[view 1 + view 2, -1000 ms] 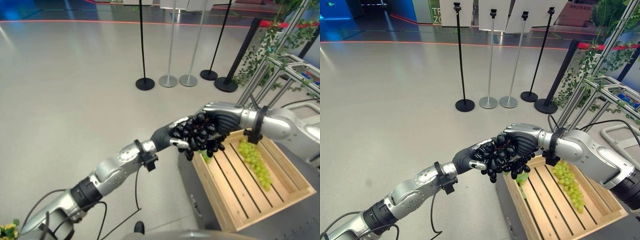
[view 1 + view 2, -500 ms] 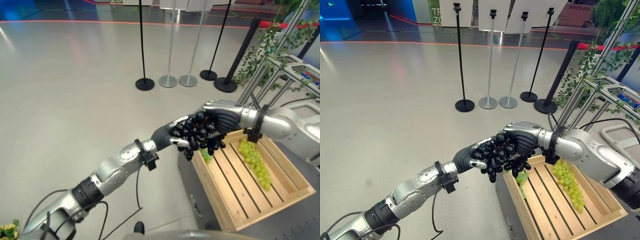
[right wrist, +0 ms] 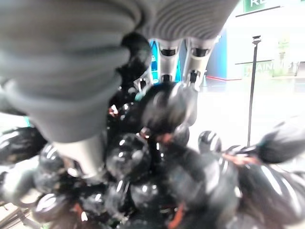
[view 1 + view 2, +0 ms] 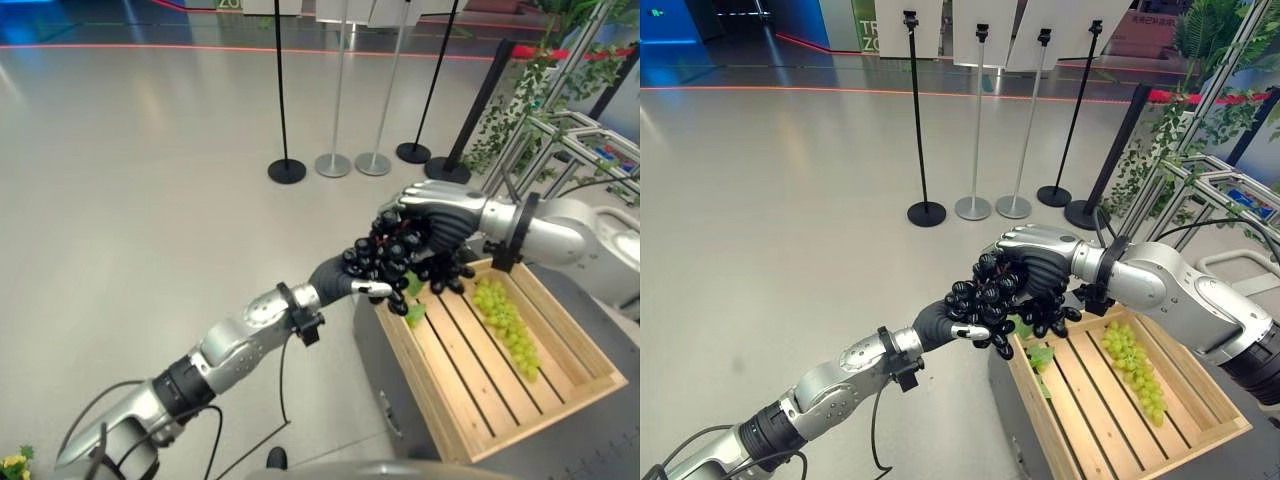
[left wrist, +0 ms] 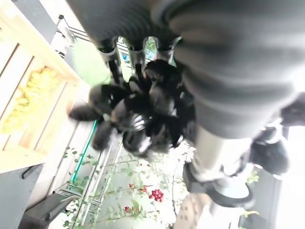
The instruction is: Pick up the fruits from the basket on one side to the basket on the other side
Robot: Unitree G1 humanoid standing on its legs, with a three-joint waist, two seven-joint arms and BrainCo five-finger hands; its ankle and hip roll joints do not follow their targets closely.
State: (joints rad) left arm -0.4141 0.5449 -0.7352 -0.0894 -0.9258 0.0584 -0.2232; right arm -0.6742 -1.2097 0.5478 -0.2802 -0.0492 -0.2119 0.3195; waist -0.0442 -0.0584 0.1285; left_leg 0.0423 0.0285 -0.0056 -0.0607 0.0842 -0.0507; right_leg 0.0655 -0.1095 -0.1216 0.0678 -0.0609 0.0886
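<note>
- A bunch of black grapes (image 4: 1008, 305) hangs in the air between the two arms, just above the far-left corner of a wooden crate (image 4: 1200, 434).
- The left robot hand (image 4: 958, 321) comes up from the lower left and meets the bunch from below; its fingers look curled into the dark berries, though the grapes cover most of them.
- The right robot hand (image 4: 1038, 262) reaches in from the right and sits over the top of the bunch, its dark ribbed back arched and the fingers wrapped down around the grapes.
- In the right wrist view the black berries crowd right against that hand's fingers (image 3: 167, 59); in the left wrist view the same bunch (image 5: 143, 114) sits pressed against the left hand's fingers.
- So both hands are grasping the one bunch at once, one from beneath and one from above.
- A bunch of green grapes (image 4: 507, 327) lies inside the crate on its slats, towards the far right side, well apart from the black bunch.
- A green leaf (image 4: 1040, 354) dangles just under the black grapes, over the crate's edge.
- The crate rests on a dark grey desk (image 4: 372, 340).
- Behind, on the pale floor (image 4: 150, 200), stand several stanchion posts (image 4: 280, 90) with round bases, and leafy plants (image 4: 520, 100) climb a metal frame at the right.
</note>
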